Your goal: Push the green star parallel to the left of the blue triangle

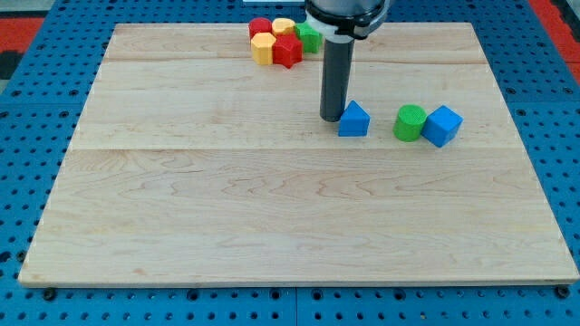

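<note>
Camera view, listed from the view's bottom upward. Item: desk [272,226], pale wooden board, its near half bare. Item: middle row toward the view's right, holding a blue triangle [354,119], then apart from it a green cylinder [410,122] touching a blue cube [442,125]. Item: tool, a straight dark rod with nothing to spread or pinch; my tip [331,118] stands on the desk just beside the blue triangle's left face, whether touching or not cannot be told. Item: far cluster at the view's top edge, packed tight: a yellow hexagon-like block [263,49], a red star-like block [287,51], a red block [260,28], a yellow block [283,26], and the green star [309,37], partly hidden behind the rod. Assessed risk: the tip sits at the triangle, well apart from the star, so any rightward slide would likely shift the reference block itself. Further risk: fetching the star from so crowded a cluster could drag the red and yellow neighbours along with it.
</note>
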{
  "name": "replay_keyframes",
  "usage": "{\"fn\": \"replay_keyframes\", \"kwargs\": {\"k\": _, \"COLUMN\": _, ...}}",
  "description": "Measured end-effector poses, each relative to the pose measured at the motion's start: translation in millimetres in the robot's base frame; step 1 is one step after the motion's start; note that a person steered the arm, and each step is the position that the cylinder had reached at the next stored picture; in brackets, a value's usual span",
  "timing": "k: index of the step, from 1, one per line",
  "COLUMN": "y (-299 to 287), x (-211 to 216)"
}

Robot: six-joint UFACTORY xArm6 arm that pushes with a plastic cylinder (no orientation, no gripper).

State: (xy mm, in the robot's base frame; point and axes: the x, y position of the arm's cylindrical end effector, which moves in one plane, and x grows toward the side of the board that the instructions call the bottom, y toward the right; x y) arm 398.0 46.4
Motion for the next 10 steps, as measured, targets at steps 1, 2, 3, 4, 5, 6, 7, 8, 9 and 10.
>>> {"fn": "replay_keyframes", "kwargs": {"k": 1, "y": 14, "x": 18}}
{"fn": "replay_keyframes", "kwargs": {"k": 2, "y": 38, "x": 31}}
{"fn": "replay_keyframes", "kwargs": {"k": 3, "y": 15, "x": 35}}
{"fn": "replay_keyframes", "kwargs": {"k": 4, "y": 3, "x": 61}}
{"fn": "replay_keyframes", "kwargs": {"k": 5, "y": -80, "x": -16}}
{"fn": "replay_keyframes", "kwargs": {"k": 6, "y": 10, "x": -43}}
{"fn": "replay_keyframes", "kwargs": {"k": 7, "y": 50, "x": -100}}
{"fn": "replay_keyframes", "kwargs": {"k": 8, "y": 129, "x": -145}}
{"fn": "replay_keyframes", "kwargs": {"k": 9, "y": 162, "x": -196}}
{"fn": "replay_keyframes", "kwargs": {"k": 10, "y": 158, "x": -207}}
